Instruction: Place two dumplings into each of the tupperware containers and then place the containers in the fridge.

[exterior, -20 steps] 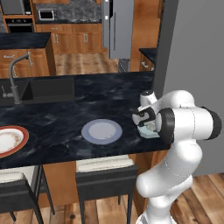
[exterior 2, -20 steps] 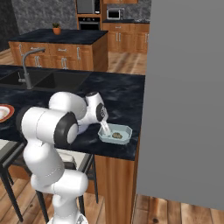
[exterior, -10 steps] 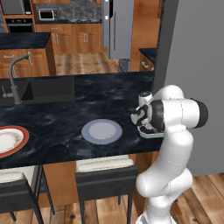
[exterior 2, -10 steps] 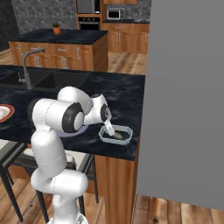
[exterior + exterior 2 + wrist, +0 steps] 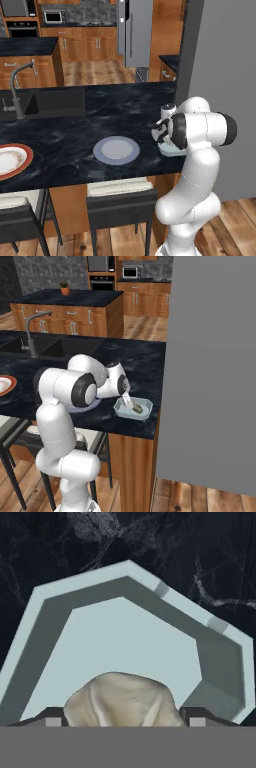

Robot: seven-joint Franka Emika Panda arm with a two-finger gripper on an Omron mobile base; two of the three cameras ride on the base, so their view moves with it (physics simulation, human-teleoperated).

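My fingers [image 5: 54, 718] stand wide apart, one on each side of a dumpling [image 5: 120, 700] that lies on the floor of a pale blue-grey tupperware container [image 5: 133, 408]. That container sits near the right end of the dark tabletop [image 5: 70, 135]. A round plate [image 5: 116, 150] rests further left. The fridge [image 5: 134, 31] stands far behind.

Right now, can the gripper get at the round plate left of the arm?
Probably yes. The gripper is open over the dumpling in the square container; the round plate sits close by on bare counter with nothing between.
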